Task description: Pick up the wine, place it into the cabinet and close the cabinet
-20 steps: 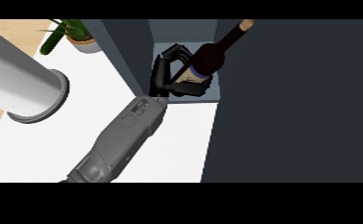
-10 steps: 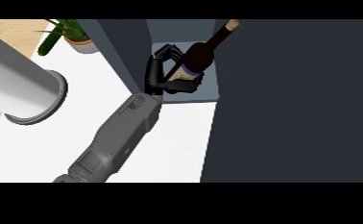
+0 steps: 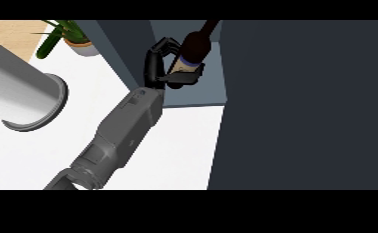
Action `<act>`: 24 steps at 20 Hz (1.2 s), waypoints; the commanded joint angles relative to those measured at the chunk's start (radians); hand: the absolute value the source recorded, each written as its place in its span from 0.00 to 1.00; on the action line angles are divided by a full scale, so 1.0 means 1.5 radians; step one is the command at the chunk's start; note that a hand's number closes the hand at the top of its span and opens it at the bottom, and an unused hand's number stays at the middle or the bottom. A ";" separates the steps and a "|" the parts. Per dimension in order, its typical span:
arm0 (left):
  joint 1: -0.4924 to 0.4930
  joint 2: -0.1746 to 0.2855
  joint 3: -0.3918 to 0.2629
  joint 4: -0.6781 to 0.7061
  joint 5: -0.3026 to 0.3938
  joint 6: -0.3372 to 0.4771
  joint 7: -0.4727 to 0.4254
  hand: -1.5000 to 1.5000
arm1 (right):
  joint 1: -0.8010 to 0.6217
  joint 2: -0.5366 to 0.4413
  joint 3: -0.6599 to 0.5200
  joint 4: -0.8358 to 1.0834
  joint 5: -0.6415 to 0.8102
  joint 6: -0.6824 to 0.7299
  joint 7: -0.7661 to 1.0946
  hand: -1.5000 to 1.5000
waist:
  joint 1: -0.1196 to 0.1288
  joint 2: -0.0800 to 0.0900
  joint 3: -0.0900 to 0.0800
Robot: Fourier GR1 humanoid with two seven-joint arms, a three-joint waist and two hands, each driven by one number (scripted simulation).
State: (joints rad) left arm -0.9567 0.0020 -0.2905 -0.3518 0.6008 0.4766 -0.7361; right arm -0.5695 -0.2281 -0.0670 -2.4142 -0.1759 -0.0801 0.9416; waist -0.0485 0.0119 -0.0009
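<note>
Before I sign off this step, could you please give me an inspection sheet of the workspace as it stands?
Surface: white counter, below the cabinet.
Job's things: wine bottle tilted, inside the open cabinet; dark panel at the right, probably its door, not closed.
Clutter: potted plant; grey cylinder at the left edge.
Hands: left hand curled round the bottle; right hand not in view.
Cables: nothing seen.
Surroundings: tan surface behind the plant.

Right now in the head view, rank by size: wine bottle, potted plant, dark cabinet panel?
1. Dark cabinet panel, by far.
2. Wine bottle and potted plant: too alike to rank; robot hand partly hides the bottle.
</note>
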 commanded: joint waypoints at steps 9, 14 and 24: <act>-0.097 0.002 0.037 0.139 -0.015 0.041 -0.022 1.00 | 0.007 0.015 0.002 -0.031 -0.038 0.001 0.006 0.00 | -0.011 0.005 0.000; -0.154 -0.001 0.028 0.176 -0.031 0.084 0.039 1.00 | -0.007 0.017 0.016 -0.042 -0.029 -0.008 0.020 0.00 | -0.016 0.004 0.000; -0.150 0.021 0.037 0.225 -0.037 0.091 0.045 1.00 | -0.018 0.021 0.016 -0.006 -0.032 0.011 -0.020 0.00 | -0.026 0.014 0.000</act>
State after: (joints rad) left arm -1.1543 0.0275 -0.2395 -0.0508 0.5476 0.5788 -0.7212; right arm -0.6008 -0.1998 -0.0350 -2.4065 -0.1883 -0.0737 0.9280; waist -0.0879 0.0287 -0.0009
